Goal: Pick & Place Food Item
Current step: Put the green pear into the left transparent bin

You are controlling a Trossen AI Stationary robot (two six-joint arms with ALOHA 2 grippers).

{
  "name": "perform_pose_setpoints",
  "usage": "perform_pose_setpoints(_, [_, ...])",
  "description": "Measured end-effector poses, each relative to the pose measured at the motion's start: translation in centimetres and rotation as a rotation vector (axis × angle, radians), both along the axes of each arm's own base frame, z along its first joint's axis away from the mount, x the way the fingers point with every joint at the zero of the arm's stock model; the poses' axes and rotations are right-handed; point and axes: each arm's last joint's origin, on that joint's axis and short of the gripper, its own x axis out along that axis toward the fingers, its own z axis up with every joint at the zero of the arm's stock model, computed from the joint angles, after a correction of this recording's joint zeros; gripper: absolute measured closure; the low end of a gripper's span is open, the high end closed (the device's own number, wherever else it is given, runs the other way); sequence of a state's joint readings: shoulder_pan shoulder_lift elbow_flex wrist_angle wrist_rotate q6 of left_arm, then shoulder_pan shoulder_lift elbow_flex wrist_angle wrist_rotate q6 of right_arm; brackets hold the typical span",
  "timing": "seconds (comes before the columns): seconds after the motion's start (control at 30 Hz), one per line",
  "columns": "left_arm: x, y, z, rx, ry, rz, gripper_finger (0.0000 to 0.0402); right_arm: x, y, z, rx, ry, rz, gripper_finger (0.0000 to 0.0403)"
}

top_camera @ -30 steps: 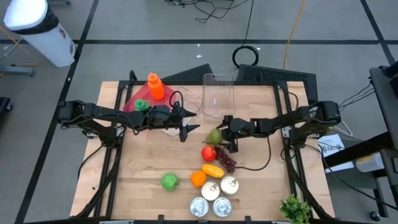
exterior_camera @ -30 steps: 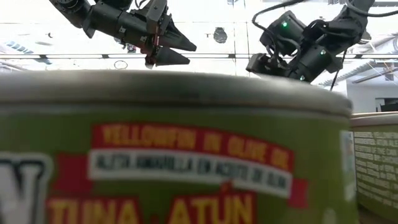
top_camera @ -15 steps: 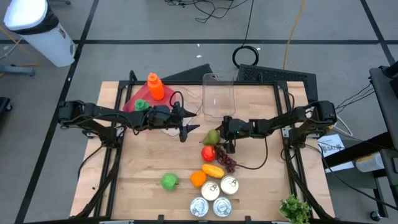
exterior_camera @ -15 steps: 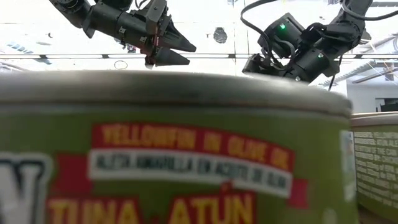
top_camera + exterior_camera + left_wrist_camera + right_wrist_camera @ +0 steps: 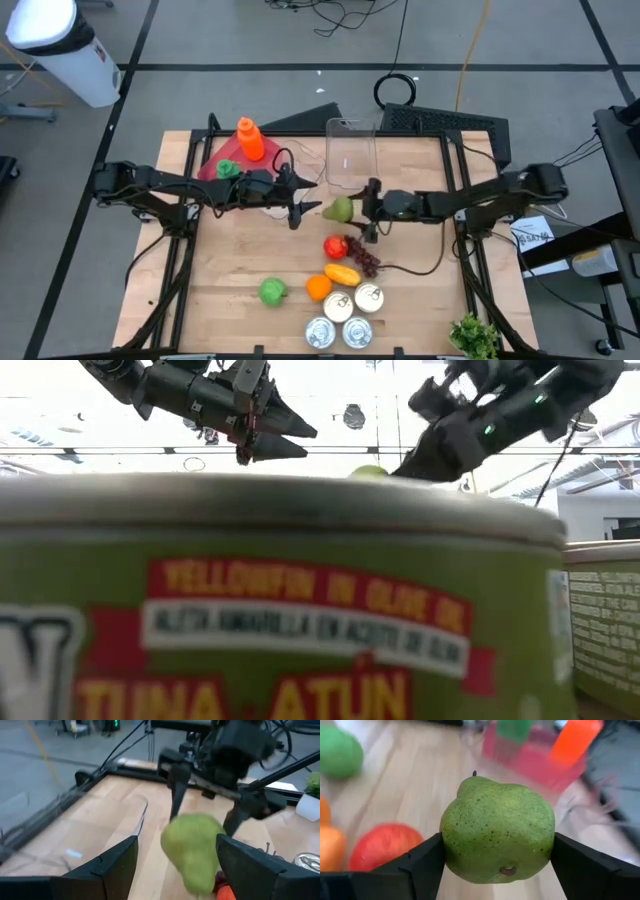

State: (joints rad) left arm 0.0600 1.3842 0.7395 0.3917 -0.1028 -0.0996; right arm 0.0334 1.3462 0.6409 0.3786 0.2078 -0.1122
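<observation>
Above the table — right gripper (image 5: 356,211) has lifted the pear (image 5: 341,210).

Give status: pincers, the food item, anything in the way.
Right pincer shut on green pear, clear of the table. Left pincer open, empty, hovering beside it. Clear container just behind; nothing between.

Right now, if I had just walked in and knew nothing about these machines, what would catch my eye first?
Probably the green pear pinched in the right claw, lifted above the middle of the wooden table. The left claw faces it from close by, open and empty. Nearer the table's front edge lies bright food: a red apple, an orange, a green apple and tins.
</observation>
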Motion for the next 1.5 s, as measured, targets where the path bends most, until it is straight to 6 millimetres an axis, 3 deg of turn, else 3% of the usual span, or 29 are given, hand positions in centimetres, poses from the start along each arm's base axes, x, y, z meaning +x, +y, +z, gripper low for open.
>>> perform_pose_setpoints(0.2, [0.3, -1.2, 1.0, 0.125, -0.089, -0.064, 0.0128, -3.2, 0.4, 0.9, -0.001, -0.146, -0.1, 0.01])
perform_pose_setpoints(0.5, [1.2, -1.5, 1.9, 0.133, -0.277, -0.03, 0.0128, -6.8, 0.7, 0.4, 0.076, -0.632, -0.07, 0.01])
perform_pose_setpoints(0.67, [2.9, -1.6, 1.8, 0.14, -0.408, -0.052, 0.0128, -6.7, 0.9, 0.7, 0.089, -0.703, -0.016, 0.01])
perform_pose_setpoints(1.0, [6.2, -1.7, 2.0, 0.139, -0.462, -0.091, 0.0128, -6.4, 0.9, 0.5, 0.078, -0.679, -0.015, 0.01])
perform_pose_setpoints(1.5, [6.1, -1.8, 2.3, 0.136, -0.487, -0.089, 0.0129, -6.6, 0.9, 1.2, 0.025, -0.744, -0.012, 0.01])
